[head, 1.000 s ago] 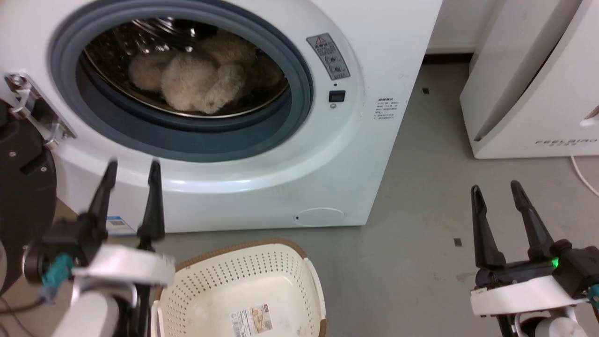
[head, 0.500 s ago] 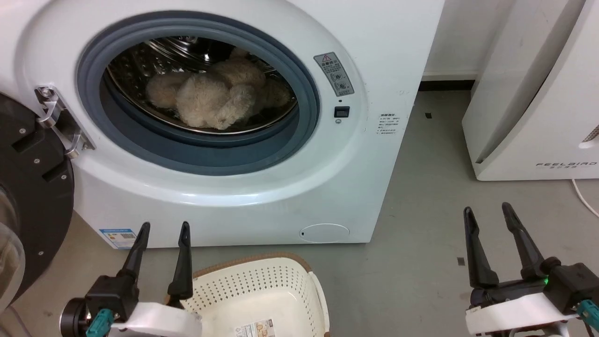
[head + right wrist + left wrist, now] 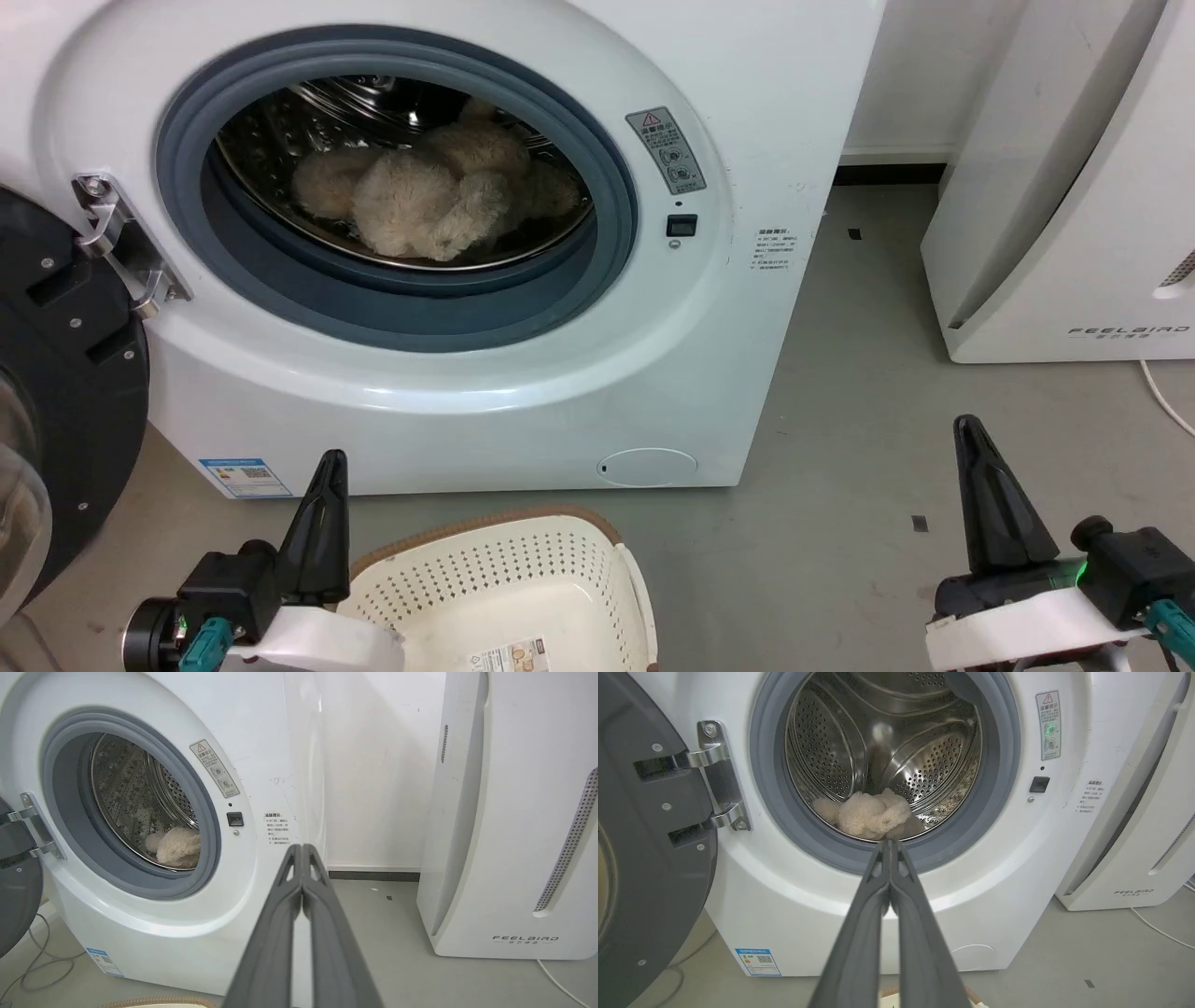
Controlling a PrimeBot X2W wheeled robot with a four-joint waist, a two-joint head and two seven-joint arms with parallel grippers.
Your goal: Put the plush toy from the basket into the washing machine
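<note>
The fluffy beige plush toy (image 3: 425, 201) lies inside the steel drum of the white washing machine (image 3: 709, 308), just behind the grey door seal; the left wrist view has the plush toy (image 3: 868, 814) low in the drum, and the right wrist view catches the plush toy (image 3: 177, 847) too. The cream perforated basket (image 3: 560, 579) stands on the floor before the washer, holding only its label sticker. My left gripper (image 3: 329, 460) is shut and bare, low at the left beside the basket. My right gripper (image 3: 967, 425) is shut too, over the floor at the lower right.
The washer's dark round door (image 3: 65, 392) hangs open at the left on its metal hinge (image 3: 121, 247). A white FEELBIRD appliance (image 3: 1074, 187) stands at the right, with a white cable (image 3: 1162, 373) on the grey floor (image 3: 868, 439) beside it.
Both grippers have gone from open to shut. The left gripper has stayed low beside the basket. The head camera shifted, so the washer sits lower in view.
</note>
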